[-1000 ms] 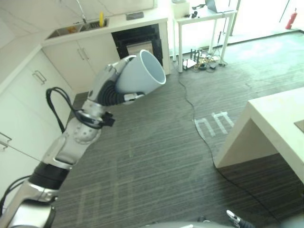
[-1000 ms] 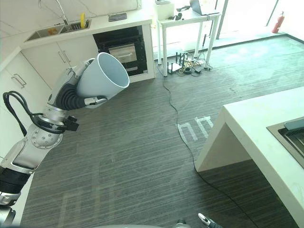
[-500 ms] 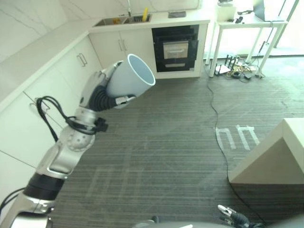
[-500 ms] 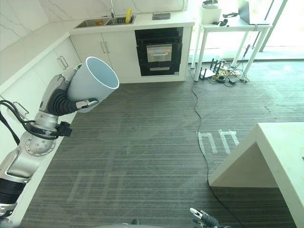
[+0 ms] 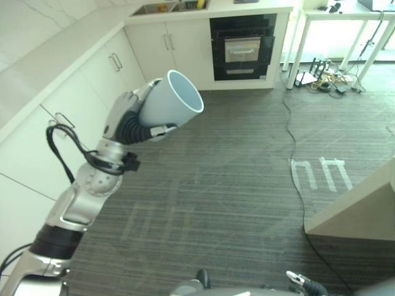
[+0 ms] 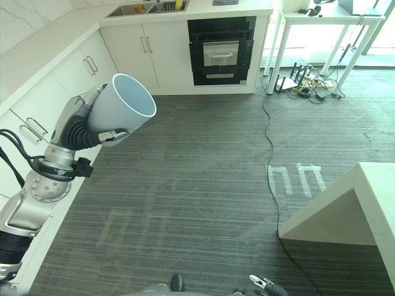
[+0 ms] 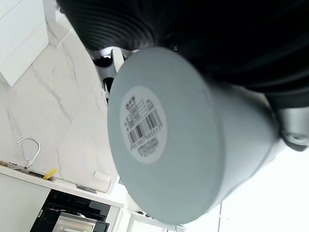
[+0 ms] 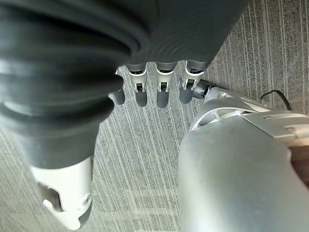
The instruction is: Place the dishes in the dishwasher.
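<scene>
Left hand (image 6: pixel 86 126) curled round pale grey-blue cup (image 6: pixel 123 105), held up w/ arm raised, mouth tilted up-right, barcode label on base. Right hand (image 8: pixel 149 89) hangs over floor (image 6: pixel 203 185), fingers relaxed. Grip unchanged vs 0.5 s ago; camera shifted. Oven (image 6: pixel 220 52) far, under counter (image 6: pixel 234 9).

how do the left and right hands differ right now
The left hand is raised and curled round a grey cup, which it holds tilted with the mouth open toward the oven. The right hand hangs low over the carpet, fingers relaxed, holding nothing. Both have silver fingers with dark tips and a dark ribbed cover.
</scene>
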